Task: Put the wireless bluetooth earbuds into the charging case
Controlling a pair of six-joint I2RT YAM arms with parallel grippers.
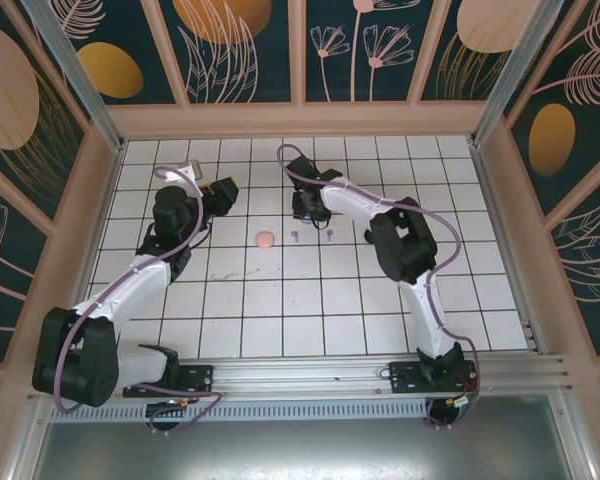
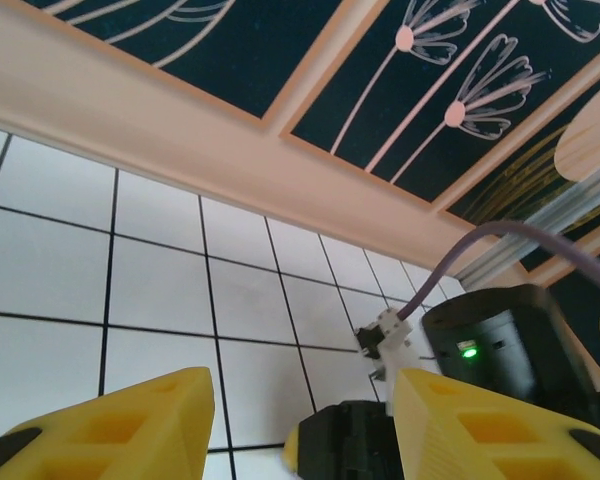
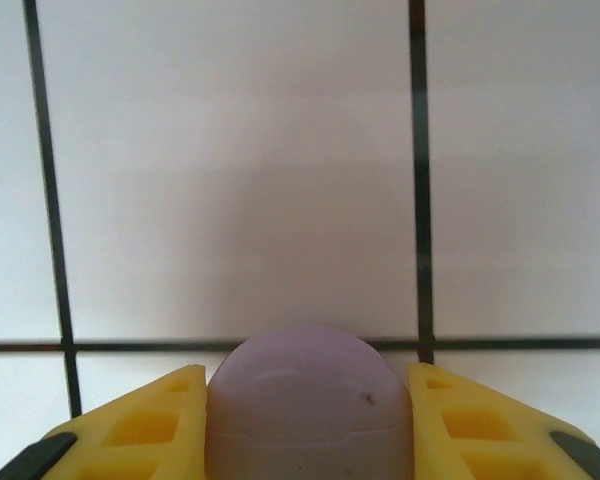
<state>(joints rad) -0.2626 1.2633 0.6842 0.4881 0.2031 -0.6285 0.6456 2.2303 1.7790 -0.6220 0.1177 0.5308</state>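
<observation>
A round lilac charging case [image 3: 310, 415] sits on the white tiles, and the yellow fingers of my right gripper [image 3: 308, 385] press against both of its sides, shut on it. From above, that right gripper [image 1: 305, 208] is at the middle of the floor's far half. Two tiny lilac earbuds [image 1: 293, 236] [image 1: 330, 235] lie on the tiles just in front of it. A pale pink round case [image 1: 265, 239] rests to their left. My left gripper [image 1: 228, 190] hovers further left, open, with nothing between its yellow fingers [image 2: 150, 420].
A small dark item [image 1: 368, 236] lies beside the right arm's elbow. The right arm's black wrist [image 2: 510, 345] and purple cable stand close in front of the left gripper. A beige wall [image 1: 300, 120] bounds the far edge of the tiled floor.
</observation>
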